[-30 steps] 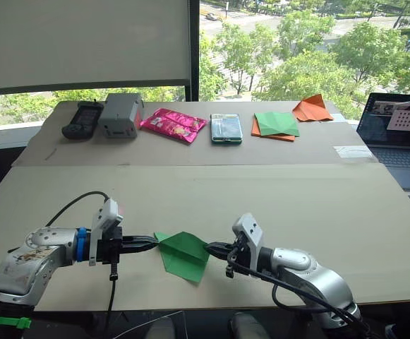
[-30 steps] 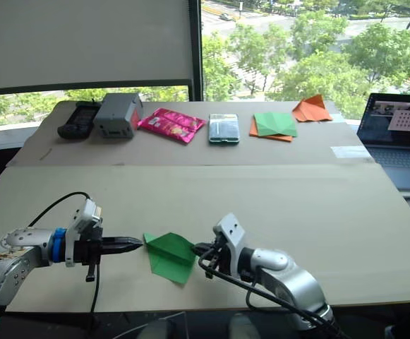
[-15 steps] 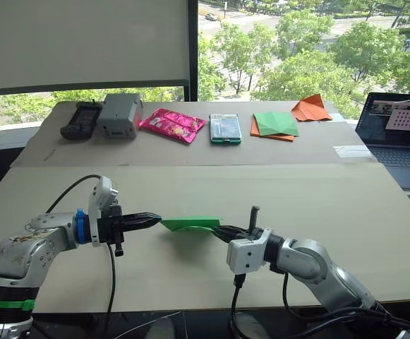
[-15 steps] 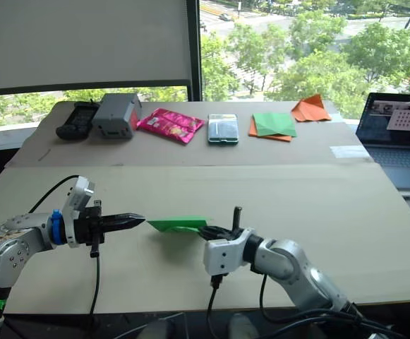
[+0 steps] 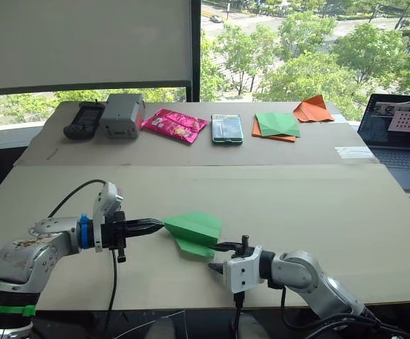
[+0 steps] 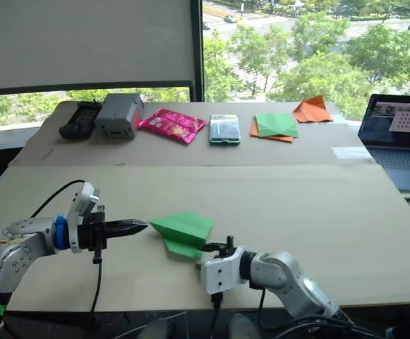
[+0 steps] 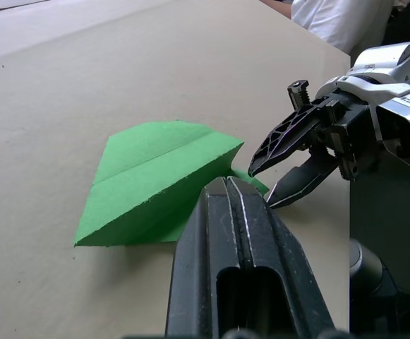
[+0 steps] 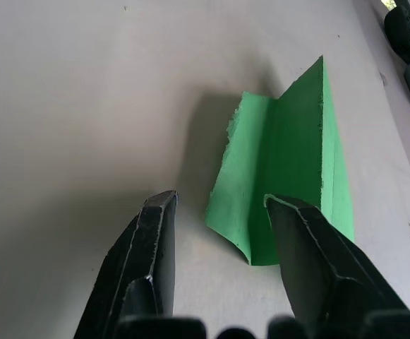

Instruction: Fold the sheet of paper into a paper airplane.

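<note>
Now mid-fold: left gripper (image 5: pixel 157 226) shut and empty near the paper airplane (image 5: pixel 195 232) nose, right gripper (image 8: pixel 219 212) open beside its tail; next, pinch tail.

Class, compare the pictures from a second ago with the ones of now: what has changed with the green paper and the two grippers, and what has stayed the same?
The right gripper has let go of the paper airplane, pulled back toward the table's near edge and now stands open beside it. The paper, lifted between the grippers half a second ago, has settled flatter again. The left gripper stays shut at the paper's pointed tip. The items on the far table have not moved.
</note>
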Controlling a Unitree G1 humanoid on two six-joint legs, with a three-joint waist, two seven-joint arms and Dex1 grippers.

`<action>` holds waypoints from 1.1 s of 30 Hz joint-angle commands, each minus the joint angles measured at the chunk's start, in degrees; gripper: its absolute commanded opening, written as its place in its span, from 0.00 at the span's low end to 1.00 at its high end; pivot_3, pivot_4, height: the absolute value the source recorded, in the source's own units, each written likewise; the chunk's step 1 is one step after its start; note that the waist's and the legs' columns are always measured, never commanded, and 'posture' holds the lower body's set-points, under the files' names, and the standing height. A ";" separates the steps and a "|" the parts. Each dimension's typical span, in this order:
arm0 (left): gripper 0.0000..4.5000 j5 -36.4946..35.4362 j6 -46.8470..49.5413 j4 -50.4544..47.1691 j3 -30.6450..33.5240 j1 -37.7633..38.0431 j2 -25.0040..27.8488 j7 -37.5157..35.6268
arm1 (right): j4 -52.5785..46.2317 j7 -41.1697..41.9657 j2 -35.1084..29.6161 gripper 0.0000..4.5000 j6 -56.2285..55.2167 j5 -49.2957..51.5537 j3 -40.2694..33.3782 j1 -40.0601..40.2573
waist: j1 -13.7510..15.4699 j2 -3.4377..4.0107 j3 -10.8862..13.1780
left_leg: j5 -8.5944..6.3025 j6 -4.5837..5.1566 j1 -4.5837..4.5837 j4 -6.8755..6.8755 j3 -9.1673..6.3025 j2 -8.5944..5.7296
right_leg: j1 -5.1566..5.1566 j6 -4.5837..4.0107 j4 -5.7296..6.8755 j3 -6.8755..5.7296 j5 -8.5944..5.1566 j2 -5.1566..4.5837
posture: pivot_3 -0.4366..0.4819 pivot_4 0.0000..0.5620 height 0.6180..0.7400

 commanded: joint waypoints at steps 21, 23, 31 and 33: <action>0.00 17.23 -16.86 21.34 -14.52 -12.70 -10.60 -1.59 | -15.56 -2.29 8.21 0.00 29.77 20.99 -12.21 1.31 | -0.09 0.03 -0.07 | 0.02 0.03 -0.03 0.10 -0.05 -0.05 | 0.07 0.08 0.09 0.01 0.12 0.05 | 0.48 0.27 1.00; 0.00 18.37 -18.28 20.97 -15.43 -11.82 -9.48 -3.43 | -16.11 -3.04 8.44 0.00 30.89 21.44 -12.27 1.63 | -0.09 0.04 -0.07 | 0.02 0.03 -0.03 0.10 -0.06 -0.05 | 0.07 0.08 0.10 0.01 0.12 0.06 | 0.48 0.27 1.00; 0.00 22.20 -22.63 20.91 -16.56 -9.10 -7.82 -5.31 | -15.70 -5.82 9.78 0.00 33.59 22.08 -12.84 0.87 | 0.11 0.06 -0.09 | 0.02 0.03 -0.04 0.09 -0.07 -0.04 | 0.06 0.08 0.10 0.01 0.12 0.05 | 0.48 0.27 1.00; 0.00 23.14 -23.64 21.35 -16.92 -8.90 -8.14 -5.11 | -15.56 -5.80 9.72 0.00 34.16 22.16 -12.82 0.59 | 0.17 0.07 -0.09 | 0.02 0.03 -0.07 0.10 -0.06 -0.05 | 0.06 0.08 0.07 0.01 0.12 0.04 | 0.48 0.27 1.00</action>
